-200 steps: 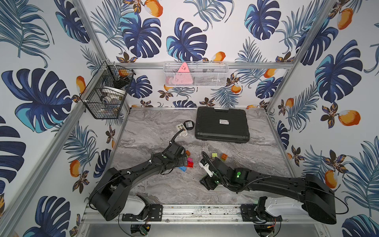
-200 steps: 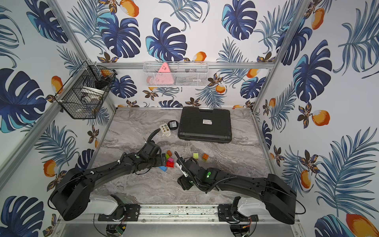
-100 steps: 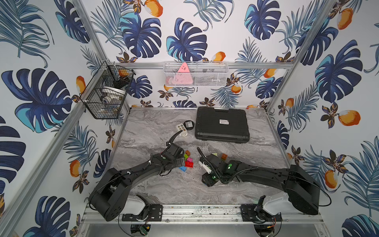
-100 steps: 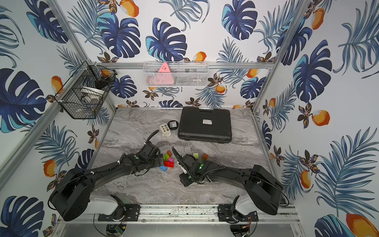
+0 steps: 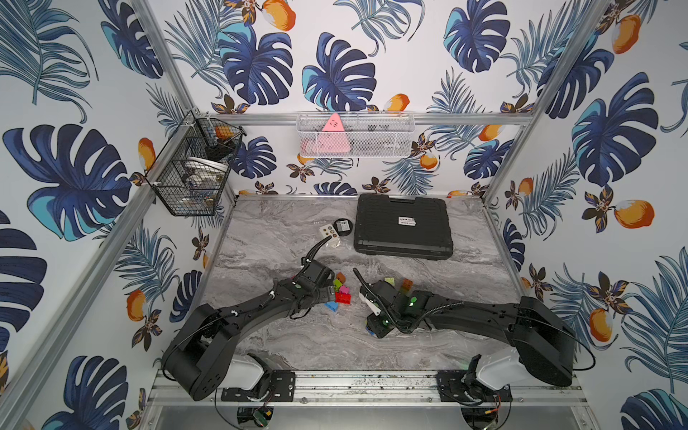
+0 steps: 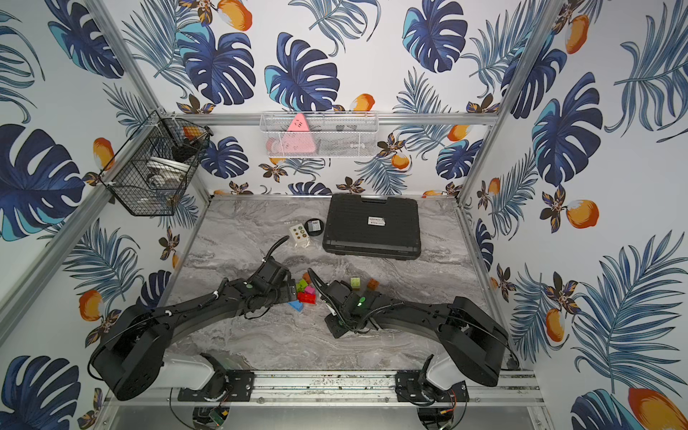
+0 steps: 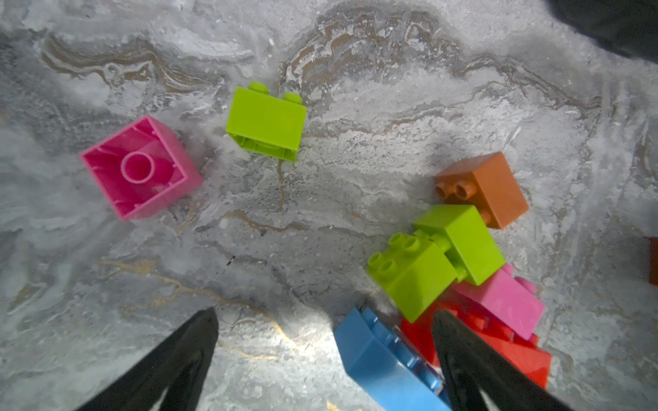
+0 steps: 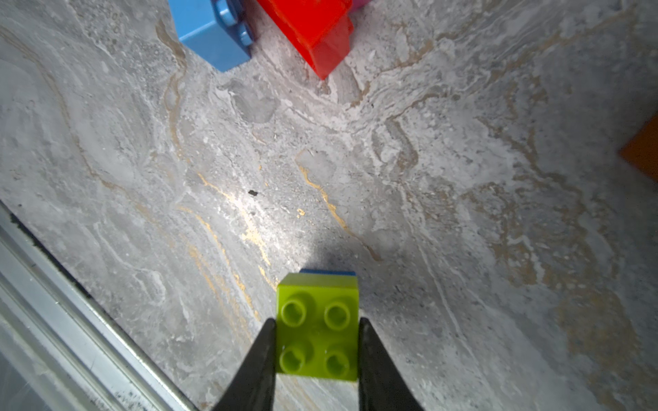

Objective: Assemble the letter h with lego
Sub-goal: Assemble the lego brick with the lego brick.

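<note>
Lime brick (image 8: 318,359) gripped at its sides by the right gripper (image 8: 317,322), over the marble table (image 8: 463,213)
Under the lime brick a blue sliver (image 8: 327,273) shows; the left gripper (image 7: 324,311) hangs with jaws spread wide, next to a touching blue brick (image 7: 370,356) and red brick (image 7: 527,356); an upturned pink brick (image 7: 139,167) lies apart

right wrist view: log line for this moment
right gripper: shut on green brick, blue brick beneath | left gripper: open, beside brick pile | h: not yet built
</note>
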You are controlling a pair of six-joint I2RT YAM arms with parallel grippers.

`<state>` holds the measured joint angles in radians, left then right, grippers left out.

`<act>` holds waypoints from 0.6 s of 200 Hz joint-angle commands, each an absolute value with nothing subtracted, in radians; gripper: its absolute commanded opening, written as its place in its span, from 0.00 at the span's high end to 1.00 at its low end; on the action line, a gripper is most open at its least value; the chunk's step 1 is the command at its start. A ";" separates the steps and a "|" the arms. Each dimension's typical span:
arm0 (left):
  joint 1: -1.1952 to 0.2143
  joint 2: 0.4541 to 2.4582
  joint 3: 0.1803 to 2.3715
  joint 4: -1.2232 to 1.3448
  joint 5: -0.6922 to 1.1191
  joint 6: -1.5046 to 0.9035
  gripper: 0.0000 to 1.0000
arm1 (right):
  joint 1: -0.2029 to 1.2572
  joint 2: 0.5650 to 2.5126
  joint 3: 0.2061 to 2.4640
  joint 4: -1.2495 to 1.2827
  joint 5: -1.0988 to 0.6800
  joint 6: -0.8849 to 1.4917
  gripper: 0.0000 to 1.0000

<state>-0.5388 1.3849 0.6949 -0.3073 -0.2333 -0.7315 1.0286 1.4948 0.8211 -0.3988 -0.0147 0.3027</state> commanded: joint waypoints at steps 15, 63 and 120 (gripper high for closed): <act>-0.537 1.384 0.695 -0.313 -0.257 -0.736 0.01 | 1.042 1.465 0.813 -0.476 0.029 0.347 0.70; -0.537 1.382 0.690 -0.310 -0.260 -0.738 0.01 | 1.047 1.474 0.821 -0.507 0.052 0.371 0.70; -0.537 1.376 0.684 -0.308 -0.270 -0.743 0.01 | 1.082 1.484 0.819 -0.537 0.050 0.400 0.69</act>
<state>-0.5385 1.3811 0.6876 -0.3073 -0.2466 -0.7334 1.0672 1.4864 0.8295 -0.4667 0.0509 0.3630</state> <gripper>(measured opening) 0.990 0.346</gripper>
